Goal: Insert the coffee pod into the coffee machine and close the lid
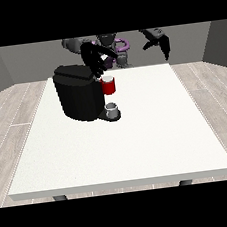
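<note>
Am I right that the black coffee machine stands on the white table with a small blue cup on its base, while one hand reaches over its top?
Not quite: the cup on the base is grey, not blue, as the front view shows. The rest holds: the black coffee machine stands on the white table, and the hand at the view's left reaches over its top.

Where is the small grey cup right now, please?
In the front view, the small grey cup stands on the black coffee machine's base, at about the table's centre, directly below the red pod holder.

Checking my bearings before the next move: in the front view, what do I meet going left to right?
Coffee machine → red pod holder, with the cup right below it → hand at the view's right, raised off the table. The other hand overlaps the machine top, so I leave it out.
</note>
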`<move>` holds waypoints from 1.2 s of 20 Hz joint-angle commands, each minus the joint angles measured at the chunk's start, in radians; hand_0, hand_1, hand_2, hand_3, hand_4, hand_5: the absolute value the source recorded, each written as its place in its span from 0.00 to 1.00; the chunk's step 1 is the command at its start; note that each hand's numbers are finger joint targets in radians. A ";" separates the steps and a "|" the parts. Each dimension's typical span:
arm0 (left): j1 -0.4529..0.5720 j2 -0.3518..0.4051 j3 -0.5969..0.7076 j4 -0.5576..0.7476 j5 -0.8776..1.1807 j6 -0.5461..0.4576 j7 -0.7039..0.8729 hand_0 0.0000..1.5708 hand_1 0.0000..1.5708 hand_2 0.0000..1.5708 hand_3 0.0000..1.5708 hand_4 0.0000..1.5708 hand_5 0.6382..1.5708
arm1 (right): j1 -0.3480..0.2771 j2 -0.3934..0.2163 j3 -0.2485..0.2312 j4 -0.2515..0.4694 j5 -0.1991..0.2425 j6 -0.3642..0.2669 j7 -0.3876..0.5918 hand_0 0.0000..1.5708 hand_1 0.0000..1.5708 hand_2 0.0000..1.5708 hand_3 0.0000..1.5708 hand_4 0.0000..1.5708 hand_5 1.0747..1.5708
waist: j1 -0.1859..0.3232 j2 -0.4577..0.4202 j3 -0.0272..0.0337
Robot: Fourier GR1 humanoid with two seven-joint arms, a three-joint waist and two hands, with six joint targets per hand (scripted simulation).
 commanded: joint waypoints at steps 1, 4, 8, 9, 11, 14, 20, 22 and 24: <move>-0.024 0.008 -0.001 0.001 0.017 -0.027 -0.013 0.00 0.00 0.00 0.00 0.28 1.00 | -0.109 0.059 0.057 -0.060 -0.003 0.023 -0.115 0.00 0.00 0.00 0.00 0.09 1.00 | 0.119 0.029 -0.0308; -0.085 0.005 -0.004 0.003 0.011 -0.017 -0.001 0.00 0.00 0.00 0.00 0.23 1.00 | -0.115 0.053 0.070 -0.109 0.019 0.012 -0.086 0.00 0.00 0.00 0.00 0.03 1.00 | 0.141 0.074 -0.0303; -0.090 -0.006 -0.029 0.010 0.015 -0.041 0.005 0.00 0.00 0.00 0.00 0.24 1.00 | -0.150 -0.004 0.040 -0.168 0.019 0.016 0.013 0.00 0.00 0.00 0.00 0.00 1.00 | 0.199 0.080 -0.0302; -0.116 -0.002 -0.031 0.001 0.018 -0.049 -0.009 0.00 0.00 0.00 0.00 0.23 1.00 | -0.154 -0.004 0.036 -0.174 0.021 0.009 0.029 0.00 0.00 0.00 0.00 0.00 1.00 | 0.229 0.110 -0.0300; -0.128 -0.011 -0.042 0.012 0.010 -0.046 -0.014 0.00 0.00 0.00 0.00 0.16 1.00 | -0.162 -0.028 0.023 -0.208 0.018 0.019 0.067 0.00 0.00 0.00 0.00 0.00 1.00 | 0.239 0.138 -0.0298; -0.165 -0.024 -0.054 0.011 0.006 -0.043 -0.004 0.00 0.00 0.00 0.00 0.13 1.00 | -0.165 -0.042 0.007 -0.248 0.015 0.027 0.097 0.00 0.00 0.00 0.00 0.00 1.00 | 0.260 0.157 -0.0283; -0.234 -0.007 -0.051 -0.020 0.021 -0.062 0.032 0.00 0.00 0.00 0.00 0.19 1.00 | -0.192 -0.018 -0.021 -0.208 -0.005 0.014 -0.034 0.00 0.00 0.00 0.00 0.00 1.00 | 0.274 0.224 -0.0301; -0.204 -0.010 -0.069 -0.026 0.002 -0.058 0.022 0.00 0.00 0.00 0.00 0.22 1.00 | -0.225 -0.017 -0.013 -0.172 0.004 0.020 -0.050 0.00 0.00 0.00 0.00 0.03 1.00 | 0.279 0.211 -0.0310; -0.212 -0.033 -0.096 -0.055 -0.009 -0.047 0.041 0.00 0.00 0.00 0.00 0.22 1.00 | -0.245 -0.020 -0.018 -0.109 0.017 0.014 -0.103 0.00 0.00 0.00 0.00 0.06 1.00 | 0.279 0.233 -0.0309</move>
